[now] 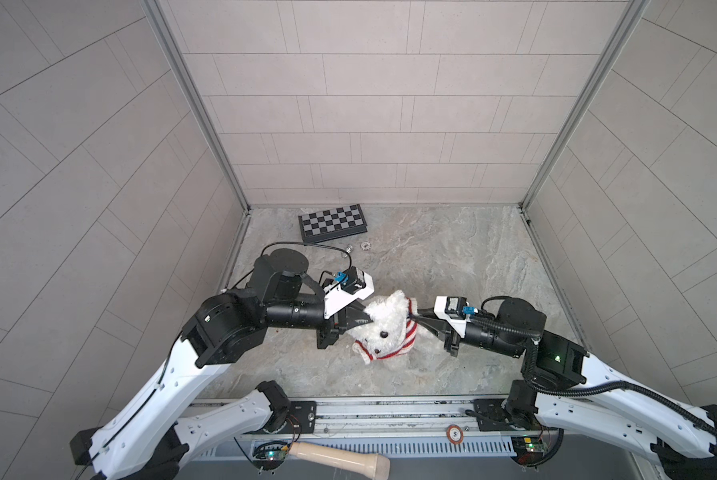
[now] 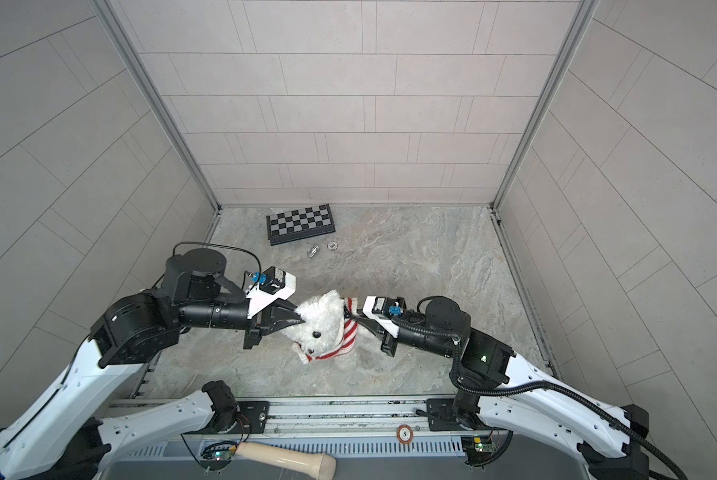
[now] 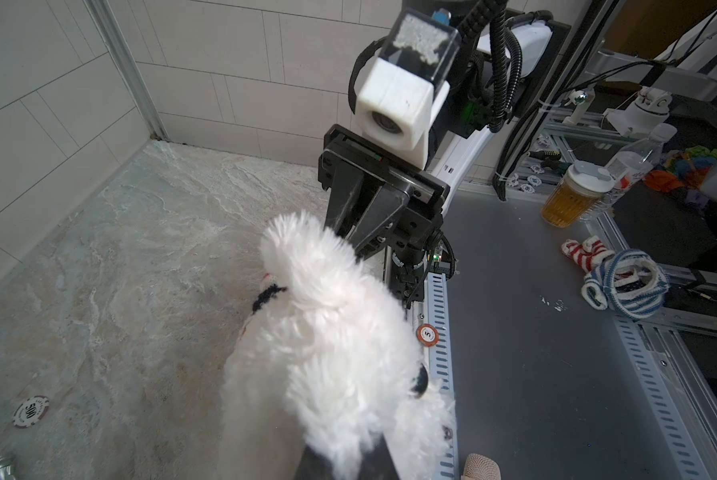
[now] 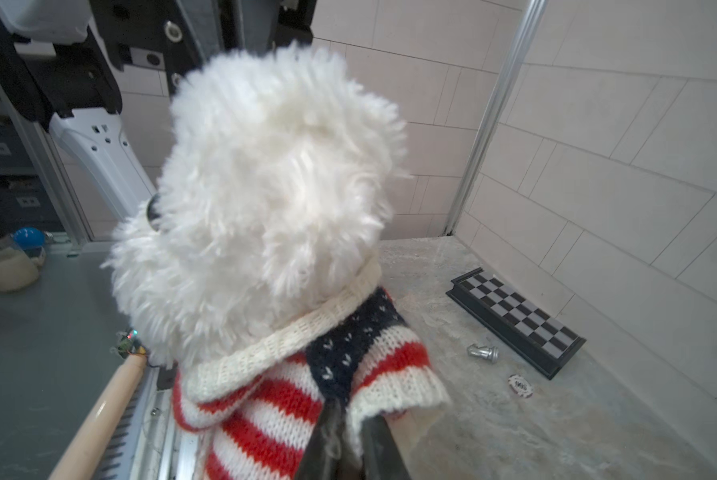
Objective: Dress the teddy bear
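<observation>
Top views: teddy bear (image 1: 384, 326) sits between left pincer (image 1: 368, 320) and right pincer (image 1: 416, 318). Left clamped shut on head fur; right clamped shut on its striped sweater (image 1: 408, 336).

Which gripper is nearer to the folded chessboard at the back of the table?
Left. The left gripper, clamped on the teddy bear, sits in front of the chessboard; the right gripper, pinching the sweater, is farther to the right.

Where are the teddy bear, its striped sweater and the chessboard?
teddy bear (image 1: 384, 318), in a top view, on its fluffy head.
striped sweater (image 4: 261, 399), in the right wrist view, on the red and white stripes.
chessboard (image 1: 332, 221), in a top view, middle of its checkered face.
</observation>
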Tool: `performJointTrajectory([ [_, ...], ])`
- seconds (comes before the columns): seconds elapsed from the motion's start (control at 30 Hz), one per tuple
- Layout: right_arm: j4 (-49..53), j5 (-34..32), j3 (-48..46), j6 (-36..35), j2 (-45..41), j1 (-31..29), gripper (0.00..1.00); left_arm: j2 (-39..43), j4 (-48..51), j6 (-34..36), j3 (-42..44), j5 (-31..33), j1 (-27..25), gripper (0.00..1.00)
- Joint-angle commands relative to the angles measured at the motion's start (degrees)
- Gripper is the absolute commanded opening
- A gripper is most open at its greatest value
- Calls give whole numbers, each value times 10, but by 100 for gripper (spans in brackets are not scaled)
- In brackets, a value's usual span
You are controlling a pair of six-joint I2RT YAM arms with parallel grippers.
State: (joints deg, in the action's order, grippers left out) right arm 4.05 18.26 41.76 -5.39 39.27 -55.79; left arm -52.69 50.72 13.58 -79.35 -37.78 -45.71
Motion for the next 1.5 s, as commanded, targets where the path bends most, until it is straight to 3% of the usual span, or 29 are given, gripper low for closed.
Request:
performJointTrajectory([
  [0.0, -10, 12, 9, -11, -11, -2, 0, 13, -42, -9, 3, 42, 3, 0],
  [0.1, -13, 4, -4, 0, -30, -2, 0, 7, -48, -22, 5, 159, 3, 0],
  [0.27, 35, -18, -7, 16, -48, -2, 0, 16, -94, -48, 28, 285, 2, 0],
  [0.37, 28, -18, -14, 52, -61, -2, 0, 39, -129, -49, 59, 329, -10, 0],
  [0.57, 23, -64, -24, 82, -39, -3, 0, 45, -178, -70, 102, 307, -38, 0],
  [0.7, 14, -92, -28, 84, -30, -3, 0, 60, -203, -73, 119, 250, -39, 0],
  [0.93, -20, -57, -13, 103, 0, -4, 27, 81, -206, -77, 124, 214, -39, 0],
  [1.13, -13, -93, -57, 132, -121, -3, 51, 103, -190, -81, 125, 249, -36, 0],
  [1.23, 13, -133, -88, 135, -175, -3, 55, 93, -208, -130, 122, 288, -27, 0],
  [1.33, 4, -153, -102, 155, -173, -3, 55, 83, -273, -276, 139, 327, -6, 0],
  [1.47, -81, -155, -126, 203, -118, -3, 54, 87, -357, -448, 170, 360, 5, 0],
])
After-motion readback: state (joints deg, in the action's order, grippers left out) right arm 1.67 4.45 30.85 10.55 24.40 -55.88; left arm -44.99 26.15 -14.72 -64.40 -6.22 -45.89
